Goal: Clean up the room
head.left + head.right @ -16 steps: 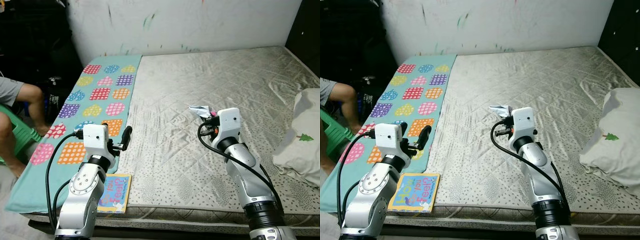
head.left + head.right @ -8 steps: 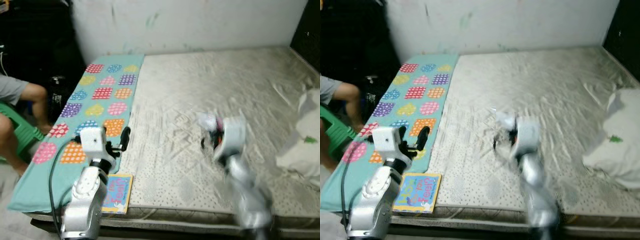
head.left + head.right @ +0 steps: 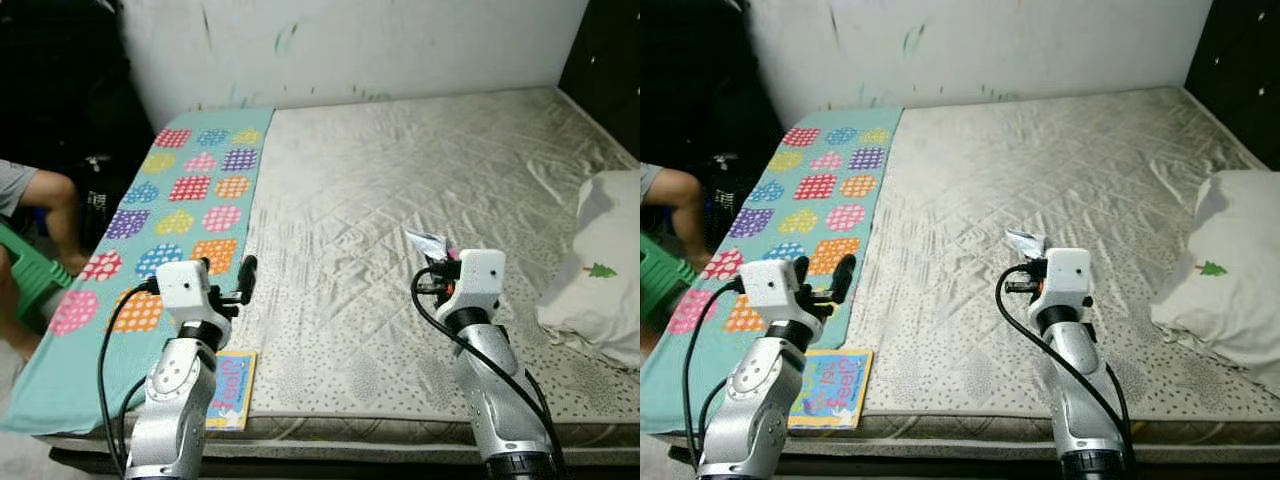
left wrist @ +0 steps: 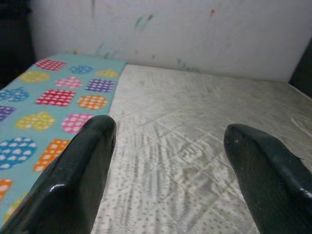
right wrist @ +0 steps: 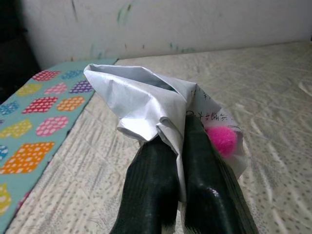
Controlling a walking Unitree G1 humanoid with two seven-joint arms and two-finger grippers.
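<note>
My right gripper [image 5: 176, 136] is shut on a crumpled white paper wrapper [image 5: 141, 100] with a pink pom-pom [image 5: 222, 139] tucked in it. In the left eye view the wrapper [image 3: 428, 243] is held above the front part of the mattress [image 3: 400, 180]. My left gripper [image 4: 168, 146] is open with nothing between its fingers, and hovers over the seam between the teal patterned blanket [image 3: 180, 200] and the mattress. A children's book [image 3: 229, 389] lies at the mattress's front edge, under my left arm.
A white pillow [image 3: 600, 270] with a small tree print lies at the right edge of the bed. A person's knee and a green chair [image 3: 25, 270] are at the left, beside the bed. A scribbled white wall [image 3: 350, 45] backs the bed.
The camera has shifted and the whole scene sits differently. My right arm has come lower and nearer to me with the wrapper still held. The left gripper keeps its pose.
</note>
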